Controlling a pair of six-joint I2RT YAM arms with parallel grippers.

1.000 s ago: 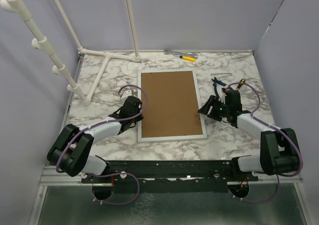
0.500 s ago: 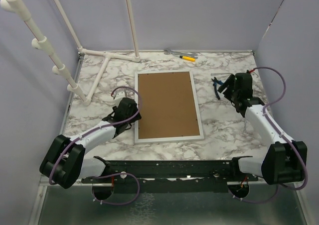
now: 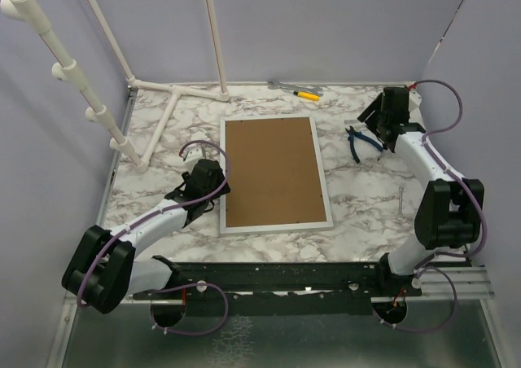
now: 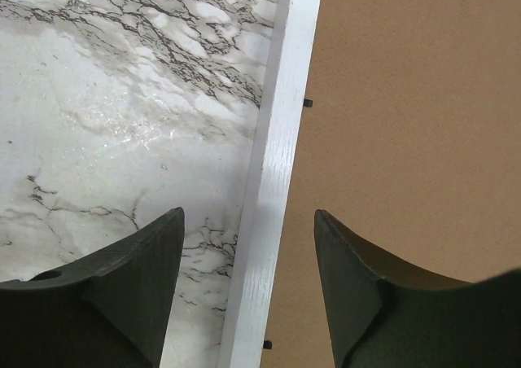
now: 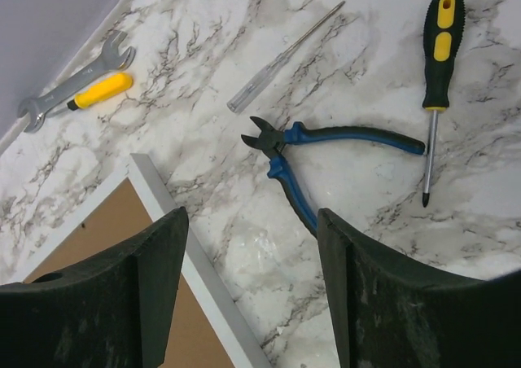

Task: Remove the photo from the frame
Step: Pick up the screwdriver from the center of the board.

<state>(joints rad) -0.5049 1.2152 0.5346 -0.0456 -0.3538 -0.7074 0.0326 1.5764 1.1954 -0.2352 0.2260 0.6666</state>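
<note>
The frame (image 3: 277, 227) lies face down mid-table, its brown backing board (image 3: 273, 168) up. The photo is hidden under the board. My left gripper (image 3: 215, 192) is open and empty at the frame's left side. In the left wrist view (image 4: 248, 221) its fingers straddle the white left rail (image 4: 281, 140), one over the marble, one over the board (image 4: 407, 99). Small black tabs (image 4: 308, 103) hold the board. My right gripper (image 3: 378, 120) is open and empty at the back right, above the table, apart from the frame's corner (image 5: 155, 189).
Blue-handled pliers (image 5: 326, 140) lie under the right gripper, also in the top view (image 3: 358, 144). Near them are a black-and-yellow screwdriver (image 5: 435, 67), a clear probe (image 5: 281, 59), a wrench (image 5: 73, 83) and a yellow-handled tool (image 3: 307, 95). A white pipe stand (image 3: 155, 116) stands back left.
My right arm has swung from the frame's right edge to the back right, over the tools. The frame has shifted slightly left. My left gripper has stayed at the left rail.
</note>
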